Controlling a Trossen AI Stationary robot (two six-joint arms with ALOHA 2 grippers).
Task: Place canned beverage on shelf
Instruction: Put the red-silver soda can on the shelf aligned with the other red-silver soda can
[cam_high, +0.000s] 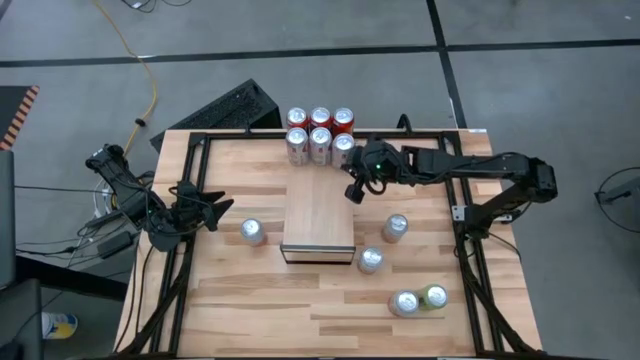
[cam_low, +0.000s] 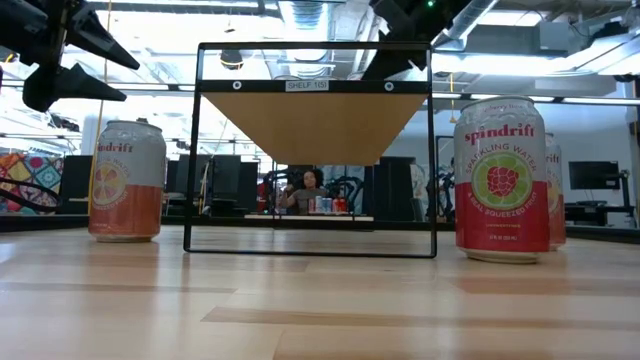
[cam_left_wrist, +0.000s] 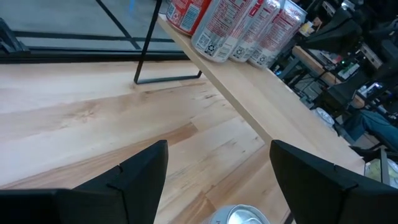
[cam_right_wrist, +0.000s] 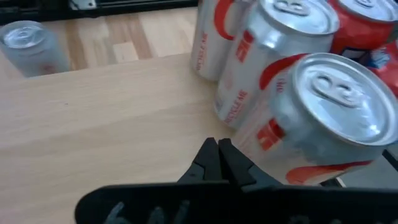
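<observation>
The shelf (cam_high: 318, 215) is a raised light-wood platform in the middle of the table. Several red-and-silver cans (cam_high: 320, 133) stand upright in two rows on its far end (cam_right_wrist: 273, 81). My right gripper (cam_right_wrist: 217, 148) is shut and hovers over the shelf top (cam_right_wrist: 112, 112), just short of the nearest can (cam_right_wrist: 323, 118); in the high view it is at the shelf's right edge (cam_high: 355, 190). My left gripper (cam_high: 215, 212) waits open near the table's left edge, fingers apart (cam_left_wrist: 219, 149), with a loose can (cam_high: 252, 232) just ahead of it on the table.
More cans stand upright on the table right of the shelf (cam_high: 395, 228), (cam_high: 370, 260), and two near the front right (cam_high: 418, 300). The low view shows the shelf's black frame (cam_low: 190, 150) between two cans (cam_low: 127, 180), (cam_low: 500, 178). A person sits in the room beyond.
</observation>
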